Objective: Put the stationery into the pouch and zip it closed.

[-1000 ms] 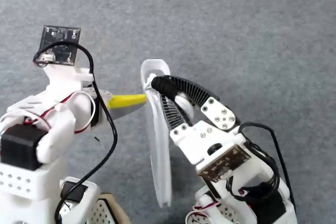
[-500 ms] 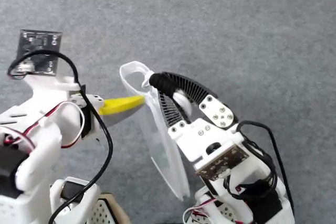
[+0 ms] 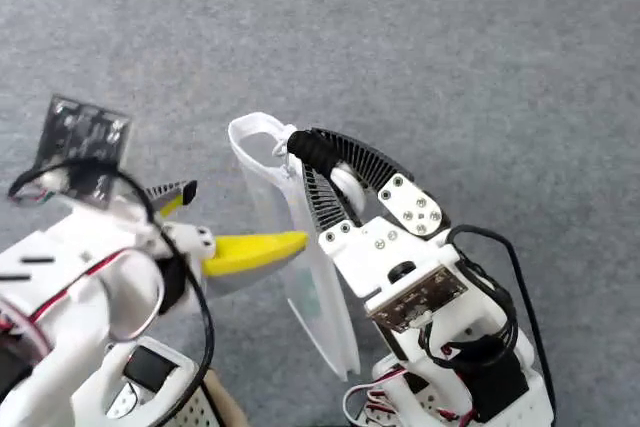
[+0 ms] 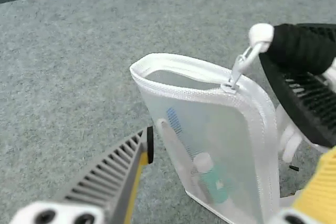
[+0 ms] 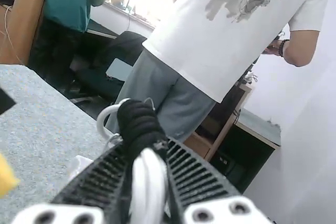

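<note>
On the counter [image 3: 480, 67], the zipping step looks to be in hand.
Right end effector [image 3: 298, 151] is clenched on the zipper pull [image 4: 242, 60] of the upright pouch [image 4: 226, 129], stationery [image 4: 209, 181] inside. Left end effector [image 3: 242, 217], released, flanks it and probably must brace the pouch for the pull.

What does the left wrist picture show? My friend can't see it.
A clear pouch stands on a grey table with stationery inside, and its top is partly open. The right pincer is shut on the zip pull, and the left pincer is open close by.
</note>
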Controlling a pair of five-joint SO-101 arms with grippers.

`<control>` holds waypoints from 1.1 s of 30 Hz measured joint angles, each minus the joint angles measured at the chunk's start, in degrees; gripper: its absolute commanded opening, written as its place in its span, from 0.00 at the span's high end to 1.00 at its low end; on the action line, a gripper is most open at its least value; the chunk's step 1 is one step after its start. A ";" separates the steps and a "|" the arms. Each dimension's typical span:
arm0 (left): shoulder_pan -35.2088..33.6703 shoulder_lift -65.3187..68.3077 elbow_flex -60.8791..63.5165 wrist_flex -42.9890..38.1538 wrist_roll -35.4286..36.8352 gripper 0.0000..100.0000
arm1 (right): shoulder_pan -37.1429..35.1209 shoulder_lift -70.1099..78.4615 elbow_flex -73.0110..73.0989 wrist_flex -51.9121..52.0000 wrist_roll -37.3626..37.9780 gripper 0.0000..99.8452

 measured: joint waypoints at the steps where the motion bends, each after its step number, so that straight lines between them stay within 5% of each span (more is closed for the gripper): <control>1: 0.00 0.00 0.97 0.00 0.00 0.54 | 0.00 0.00 0.00 0.00 0.00 0.99; 23: -3.78 0.53 18.29 -12.04 0.09 0.54 | 0.00 0.00 0.00 0.00 0.00 0.99; 33: -7.12 0.18 20.04 -10.20 -2.11 0.54 | 0.00 0.00 0.09 0.00 0.00 0.99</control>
